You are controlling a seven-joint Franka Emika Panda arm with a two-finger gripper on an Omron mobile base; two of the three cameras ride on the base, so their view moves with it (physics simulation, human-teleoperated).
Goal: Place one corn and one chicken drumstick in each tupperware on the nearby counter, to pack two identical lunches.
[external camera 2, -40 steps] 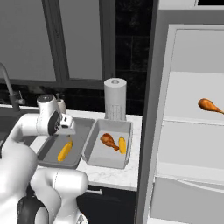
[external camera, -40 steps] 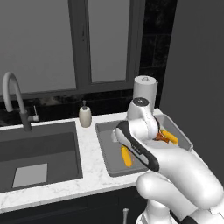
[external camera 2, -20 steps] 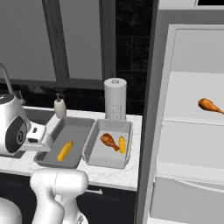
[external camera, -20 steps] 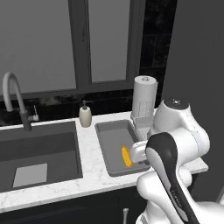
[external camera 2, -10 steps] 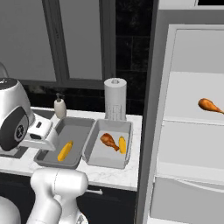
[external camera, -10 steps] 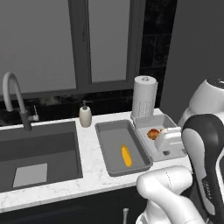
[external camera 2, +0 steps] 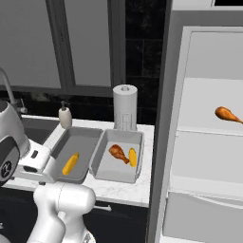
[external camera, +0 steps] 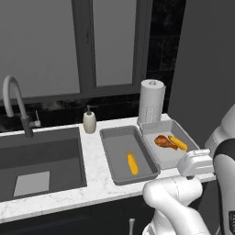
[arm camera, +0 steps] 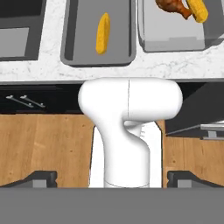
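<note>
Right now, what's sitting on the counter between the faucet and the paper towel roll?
A small soap dispenser stands on the counter between the faucet and the paper towel roll, against the back wall. The left base view shows it best.

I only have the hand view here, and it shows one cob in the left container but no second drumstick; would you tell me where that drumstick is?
Observer: The second chicken drumstick lies on a white shelf inside the open fridge, to the right of the counter.
Operator: Thank you. Is anything standing behind the containers?
Observer: Yes, a paper towel roll stands upright at the back, just behind the shorter tupperware.
Operator: And anything further left?
Observer: A small soap bottle stands between the sink and the longer tupperware, which holds one corn.
</note>
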